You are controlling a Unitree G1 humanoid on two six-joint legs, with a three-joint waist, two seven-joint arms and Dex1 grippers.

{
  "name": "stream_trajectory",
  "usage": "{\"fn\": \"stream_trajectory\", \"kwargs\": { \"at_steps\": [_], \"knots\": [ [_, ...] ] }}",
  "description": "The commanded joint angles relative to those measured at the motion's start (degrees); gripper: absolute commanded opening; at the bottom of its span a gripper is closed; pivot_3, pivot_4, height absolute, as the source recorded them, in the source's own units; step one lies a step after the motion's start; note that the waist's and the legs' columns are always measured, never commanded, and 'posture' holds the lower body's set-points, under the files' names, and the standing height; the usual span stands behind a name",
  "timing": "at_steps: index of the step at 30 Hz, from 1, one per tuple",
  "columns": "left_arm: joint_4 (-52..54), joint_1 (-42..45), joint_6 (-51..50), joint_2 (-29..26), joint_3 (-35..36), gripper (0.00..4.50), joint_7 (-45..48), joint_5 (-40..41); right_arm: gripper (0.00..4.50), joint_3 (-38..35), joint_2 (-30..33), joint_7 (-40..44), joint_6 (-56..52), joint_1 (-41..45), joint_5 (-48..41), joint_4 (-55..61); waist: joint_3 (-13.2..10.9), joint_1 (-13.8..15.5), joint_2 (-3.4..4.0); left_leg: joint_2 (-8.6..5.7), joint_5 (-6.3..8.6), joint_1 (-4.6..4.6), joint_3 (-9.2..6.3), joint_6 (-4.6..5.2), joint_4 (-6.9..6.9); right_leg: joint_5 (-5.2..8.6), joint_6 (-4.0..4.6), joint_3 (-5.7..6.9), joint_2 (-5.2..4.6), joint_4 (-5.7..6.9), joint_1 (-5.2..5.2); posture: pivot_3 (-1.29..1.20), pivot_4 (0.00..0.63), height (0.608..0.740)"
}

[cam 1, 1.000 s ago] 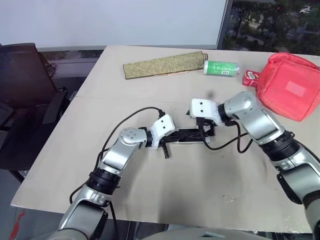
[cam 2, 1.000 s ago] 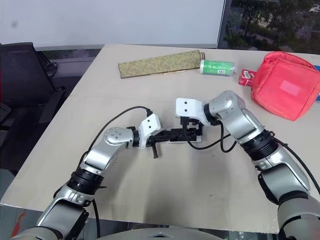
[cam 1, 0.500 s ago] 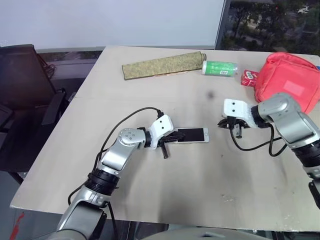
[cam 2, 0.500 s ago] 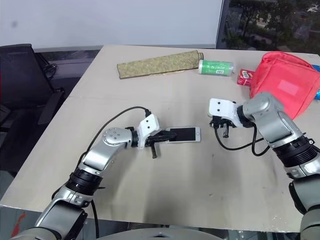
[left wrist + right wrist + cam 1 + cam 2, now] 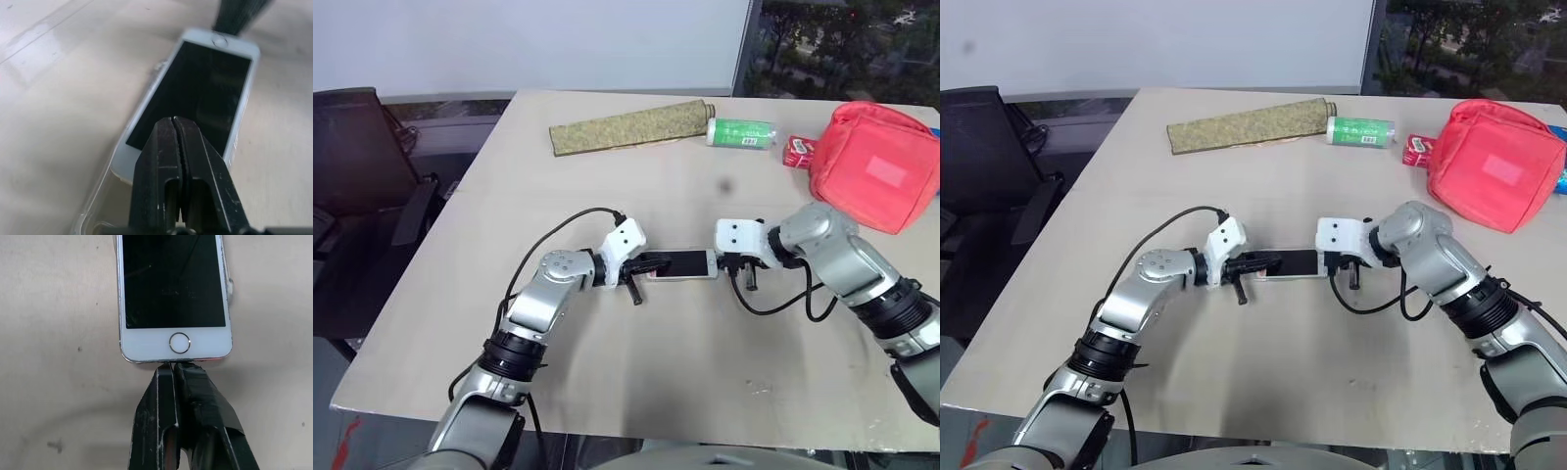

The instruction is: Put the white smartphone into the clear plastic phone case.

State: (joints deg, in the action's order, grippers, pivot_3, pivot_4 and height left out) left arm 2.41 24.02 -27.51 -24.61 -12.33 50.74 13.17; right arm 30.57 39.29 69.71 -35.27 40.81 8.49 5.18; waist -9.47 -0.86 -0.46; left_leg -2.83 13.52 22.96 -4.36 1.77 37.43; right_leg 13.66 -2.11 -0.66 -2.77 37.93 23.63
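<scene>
- Since the earlier frame, the right gripper [image 5: 173, 366] has been brought back to the phone's [image 5: 174, 293] home-button end, jaws closed and empty.
- The phone lies mid-table [image 5: 636, 392], partly seated in the clear case [image 5: 100, 196].
- It is judged light, rigid and slippery; pressure belongs on the edges.
- The left gripper [image 5: 174, 122], closed on nothing, rests over the opposite end.

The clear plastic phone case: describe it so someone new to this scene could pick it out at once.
On the beige table, look midway between the two arms, where the left gripper and the right gripper face each other. The white smartphone lies there, and the clear plastic phone case is the see-through rim around it, nearly colourless, unlike the red pouch at the far corner.
</scene>
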Motion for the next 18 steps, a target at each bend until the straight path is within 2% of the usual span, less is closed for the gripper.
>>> {"fn": "stream_trajectory", "kwargs": {
  "at_steps": [1, 4, 7, 10, 12, 18],
  "knots": [
    [10.1, 3.6, -6.5, -3.4, 5.9, 0.00, 0.4, 5.6, 0.06, -0.5, 0.6, -0.2, 1.4, 0.8, 0.8, 1.2, -0.1, 0.0, -0.16, -0.01, 0.00, 0.04, 0.00, 0.00, 0.00, 0.00, 0.00, -0.01, -0.01, 0.01, 0.04, 0.00, 0.150, 0.740],
    [13.9, 2.6, -10.8, -11.6, 9.5, 0.00, 1.6, 6.0, 0.06, -0.8, 0.9, -0.4, 1.5, 0.6, 1.0, 1.2, -0.1, -0.2, -0.17, -0.02, 0.00, 0.06, -0.01, -0.02, -0.06, 0.00, 0.01, 0.00, -0.01, -0.02, 0.05, 0.00, 0.150, 0.740],
    [13.8, -1.5, -11.3, -19.5, 9.9, 0.00, 2.2, 3.3, 0.06, -0.9, 0.6, -0.7, 1.4, 0.6, 1.0, 1.3, -0.1, -0.6, -0.13, -0.02, 0.01, -0.08, 0.06, -0.03, -0.29, 0.01, 0.03, -0.11, -0.01, -0.05, 0.06, 0.00, 0.150, 0.740],
    [12.7, -6.3, -12.0, -22.6, 10.1, 0.00, 1.6, 2.7, 0.06, -0.8, -0.2, -1.1, 1.4, 0.9, 0.9, 1.0, -0.2, -0.2, -0.10, -0.03, 0.01, -0.08, 0.04, -0.02, -0.33, 0.02, 0.05, -0.08, -0.02, -0.09, 0.06, 0.00, 0.150, 0.740],
    [12.7, -7.8, -12.2, -22.8, 9.1, 0.00, 1.5, 2.6, 0.06, -0.7, -0.5, -1.3, 1.5, 1.0, 0.9, 0.7, -0.2, 0.0, -0.11, -0.04, 0.01, -0.05, 0.04, -0.02, -0.32, 0.02, 0.05, -0.07, -0.07, -0.12, 0.06, 0.00, 0.150, 0.740],
    [9.5, -5.5, -10.5, -14.0, 3.9, 0.00, -2.1, 1.6, 0.06, 0.1, -2.1, -1.2, 2.4, 2.1, 1.4, 0.0, -0.3, 0.6, -0.23, -0.07, 0.00, 0.02, -0.02, -0.02, -0.14, 0.02, 0.04, 0.03, -0.13, -0.11, 0.02, 0.00, 0.150, 0.740]
  ]
}}
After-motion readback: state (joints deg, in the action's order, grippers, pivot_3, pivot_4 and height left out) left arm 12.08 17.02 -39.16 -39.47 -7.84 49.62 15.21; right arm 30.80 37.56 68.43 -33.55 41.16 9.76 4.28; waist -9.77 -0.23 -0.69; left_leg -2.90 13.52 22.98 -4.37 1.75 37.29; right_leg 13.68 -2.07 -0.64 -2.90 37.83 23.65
